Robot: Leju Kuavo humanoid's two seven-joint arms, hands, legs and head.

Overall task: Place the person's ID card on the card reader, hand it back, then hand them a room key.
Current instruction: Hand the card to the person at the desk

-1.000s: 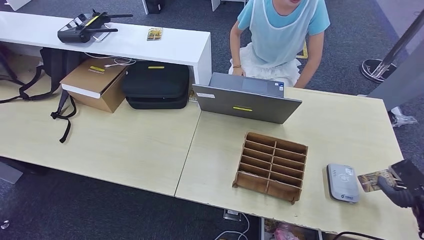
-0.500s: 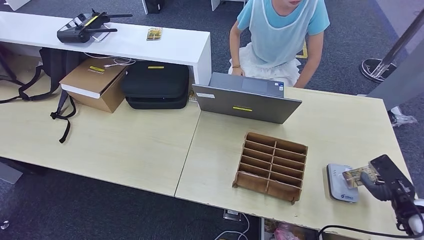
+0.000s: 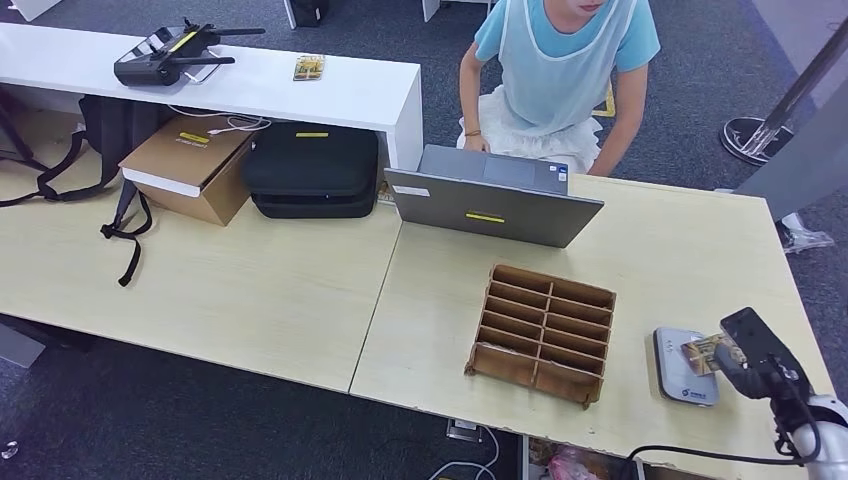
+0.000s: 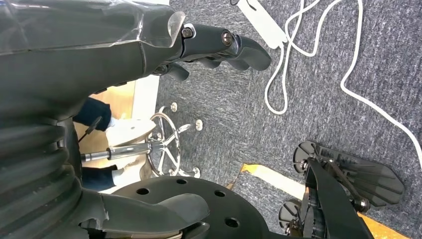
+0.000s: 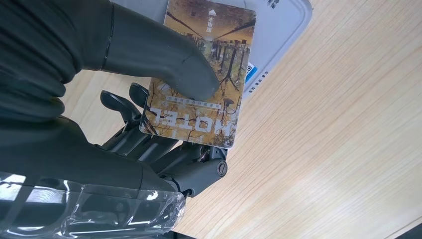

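Brown card (image 5: 199,74) pinched by right robot hand (image 3: 752,362) over reader (image 3: 684,365) (prob. touching); left robot hand (image 4: 219,47) empty.

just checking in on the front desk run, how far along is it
Early. Done: the right robot hand holds the card, pinned under its thumb. In hand: that card is over the right edge of the grey card reader, but I cannot tell whether it rests on it. Left: laying it on the reader, then handing it to the person behind the laptop, then giving a room key. The left robot hand hangs over the floor, holding nothing.
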